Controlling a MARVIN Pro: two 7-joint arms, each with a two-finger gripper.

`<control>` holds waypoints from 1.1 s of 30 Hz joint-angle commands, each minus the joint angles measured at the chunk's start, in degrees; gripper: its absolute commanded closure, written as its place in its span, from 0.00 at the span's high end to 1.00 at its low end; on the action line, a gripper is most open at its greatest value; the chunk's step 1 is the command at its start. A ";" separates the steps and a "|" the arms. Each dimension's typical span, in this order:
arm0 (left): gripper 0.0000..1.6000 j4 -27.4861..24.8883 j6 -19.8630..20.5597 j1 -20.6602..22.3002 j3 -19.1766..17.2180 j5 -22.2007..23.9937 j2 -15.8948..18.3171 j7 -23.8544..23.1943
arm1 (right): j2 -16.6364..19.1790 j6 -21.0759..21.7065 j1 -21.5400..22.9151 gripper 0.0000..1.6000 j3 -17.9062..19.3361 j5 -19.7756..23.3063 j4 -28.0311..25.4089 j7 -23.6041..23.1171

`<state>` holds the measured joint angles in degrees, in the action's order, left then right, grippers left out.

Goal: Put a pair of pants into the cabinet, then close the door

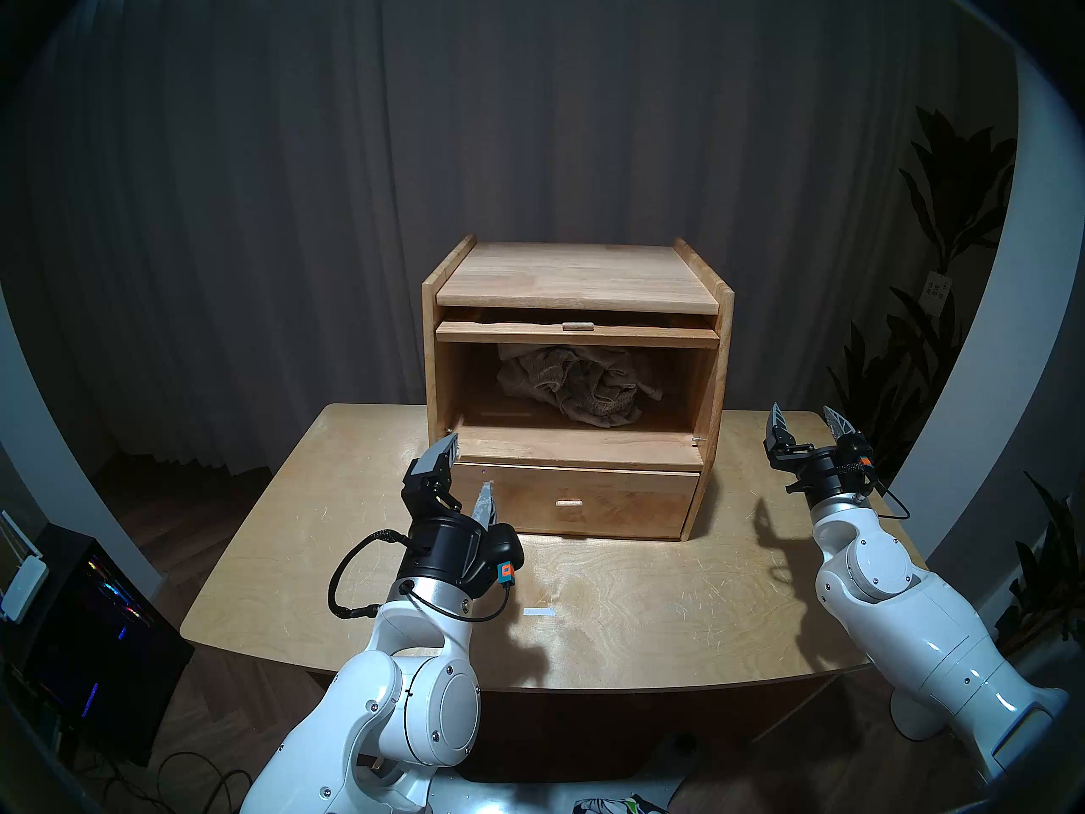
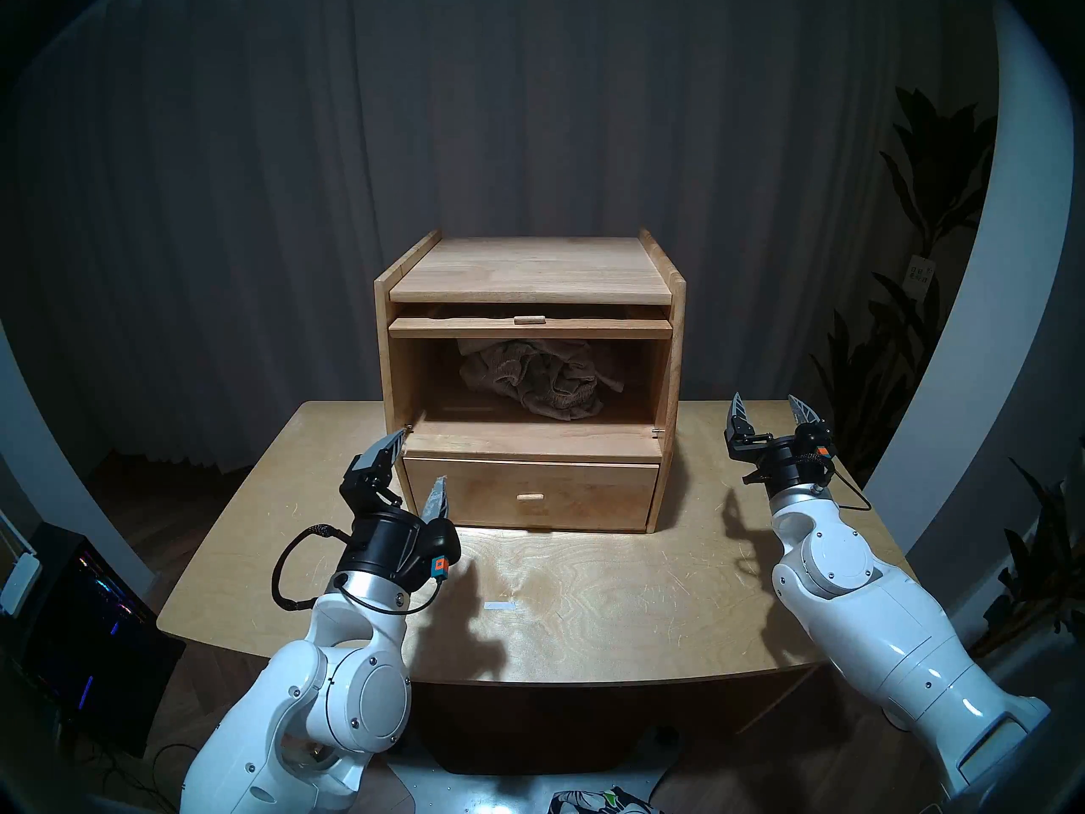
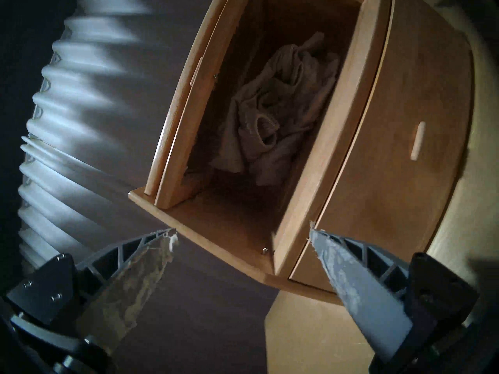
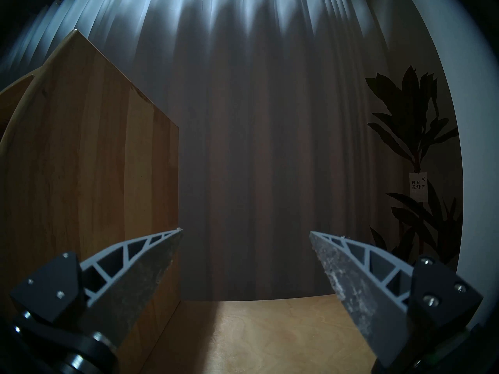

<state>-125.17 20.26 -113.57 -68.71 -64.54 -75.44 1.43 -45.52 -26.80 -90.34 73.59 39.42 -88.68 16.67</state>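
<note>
Pants (image 1: 578, 384), crumpled in a loose grey-brown bundle, lie inside the upper compartment of the cabinet (image 1: 713, 384), toward its back and apart from both sets of jaws. Its door (image 1: 578, 335) is open, slid back flat under the top board with only its front edge and small tab handle showing. Beneath the compartment the drawer (image 1: 622, 501) is shut.

On the left gripper (image 1: 467, 469) the jaws stand wide apart and hold nothing; they hang just in front of the cabinet's lower left corner, beside the drawer front. In the left wrist view the bundle (image 3: 272, 117) sits ahead of and beyond the fingertips (image 3: 167, 238), deep in the compartment.

Over on the right gripper (image 1: 807, 422) the jaws are likewise spread wide and empty, raised above the counter (image 1: 616, 607) to the right of the cabinet. From the right wrist, the cabinet's side wall (image 4: 94, 176) lies just beyond the left-hand finger (image 4: 151, 252).
</note>
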 commanded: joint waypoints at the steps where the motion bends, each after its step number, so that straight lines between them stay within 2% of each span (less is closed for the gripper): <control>1: 1.00 -3.00 -0.10 0.01 -0.56 3.30 -1.12 -2.34 | 0.27 -1.18 0.64 1.00 0.63 -0.13 -0.43 -0.43; 3: 1.00 -3.24 0.08 0.21 -0.45 1.72 -0.25 -2.70 | 0.28 -1.25 0.65 1.00 0.63 -0.08 -0.39 -0.53; 4: 1.00 -3.00 2.48 1.02 0.73 -4.77 1.31 -2.12 | 0.29 -1.19 0.65 1.00 0.62 -0.04 -0.40 -0.53; 5: 1.00 -3.00 2.48 1.02 0.73 -4.77 1.31 -2.12 | 0.29 -1.19 0.65 1.00 0.62 -0.04 -0.40 -0.53; 7: 1.00 -1.61 3.44 2.56 1.04 -10.61 3.13 -0.24 | 0.32 -0.97 0.68 1.00 0.59 0.11 -0.39 -0.57; 10: 1.00 0.07 3.70 6.07 1.57 -13.99 5.87 -1.10 | 0.35 -0.87 0.71 1.00 0.56 0.28 -0.34 -0.72; 13: 1.00 0.66 3.71 7.36 1.75 -16.65 6.70 -1.31 | 0.35 -0.86 0.72 1.00 0.55 0.32 -0.31 -0.79; 14: 1.00 1.26 3.96 9.01 2.21 -17.92 7.26 -1.84 | 0.35 -0.87 0.72 1.00 0.56 0.33 -0.31 -0.82; 20: 1.00 -0.37 3.32 11.95 -0.46 -24.59 6.27 -2.74 | 0.36 -0.84 0.75 1.00 0.55 0.40 -0.24 -1.01; 24: 1.00 -1.73 0.63 13.61 -1.25 -26.90 5.34 -5.35 | 0.36 -0.84 0.76 1.00 0.56 0.42 -0.20 -1.11; 33: 1.00 -0.75 -6.95 18.69 -1.86 -22.59 1.33 -14.46 | 0.38 -0.74 0.80 1.00 0.51 0.53 -0.05 -1.40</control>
<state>-125.26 17.53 -100.60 -69.97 -89.06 -70.74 -8.46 -45.27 -27.16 -90.15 73.60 40.03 -88.18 15.18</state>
